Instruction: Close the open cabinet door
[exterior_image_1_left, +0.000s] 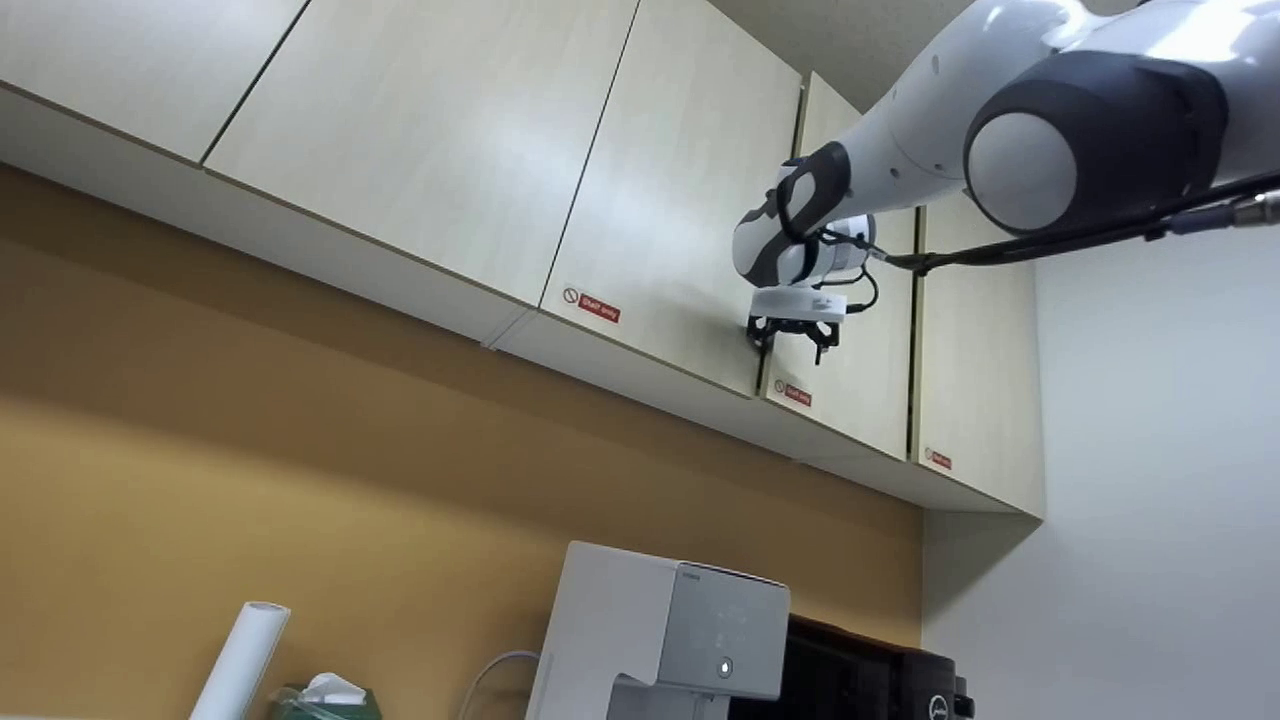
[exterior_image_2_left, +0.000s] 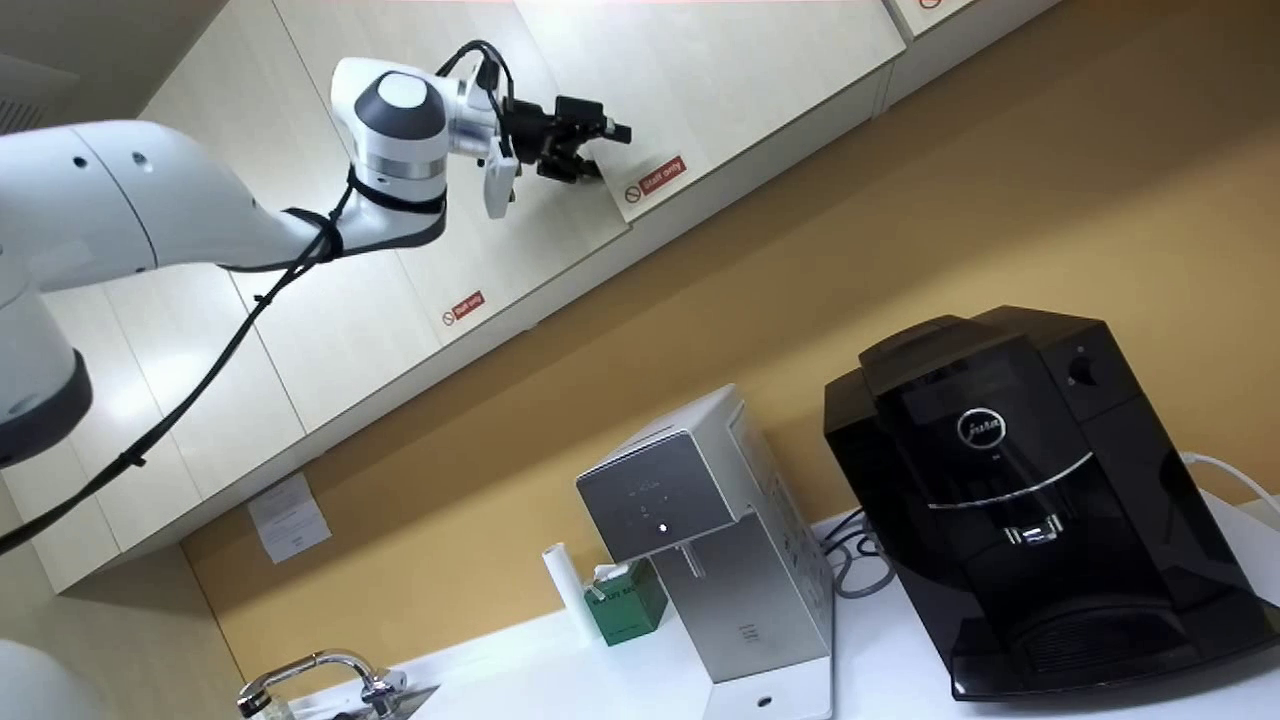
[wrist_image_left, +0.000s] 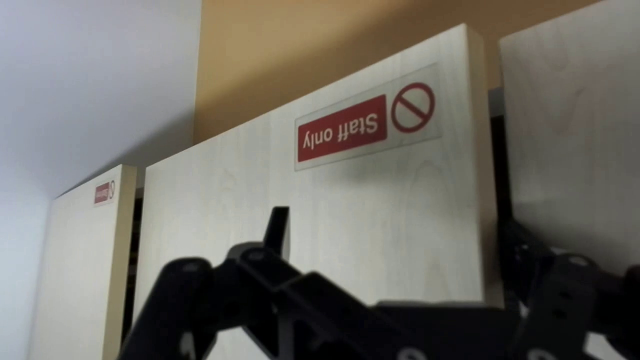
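The cabinet door (exterior_image_1_left: 855, 370) is a flat beige handleless wall-cabinet panel with a small red-and-white "Staff only" label. It shows in both exterior views (exterior_image_2_left: 720, 80) and in the wrist view (wrist_image_left: 380, 215). Its near edge stands proud of the neighbouring door, with a dark gap beside it. My gripper (wrist_image_left: 397, 225) is open and straddles this edge. One finger reaches into the gap; the other is in front of the door's face. I cannot tell whether either touches the panel. The gripper shows in both exterior views (exterior_image_1_left: 790, 345) (exterior_image_2_left: 606, 150). The finger in the gap is partly hidden.
Another labelled door (wrist_image_left: 75, 250) beyond also shows a dark gap at its edge. Wider beige doors (exterior_image_1_left: 420, 130) line the wall on the near side. Below stand a white water dispenser (exterior_image_2_left: 660, 490) and a black coffee machine (exterior_image_2_left: 990, 520). A white side wall (exterior_image_1_left: 1150, 400) bounds the cabinets.
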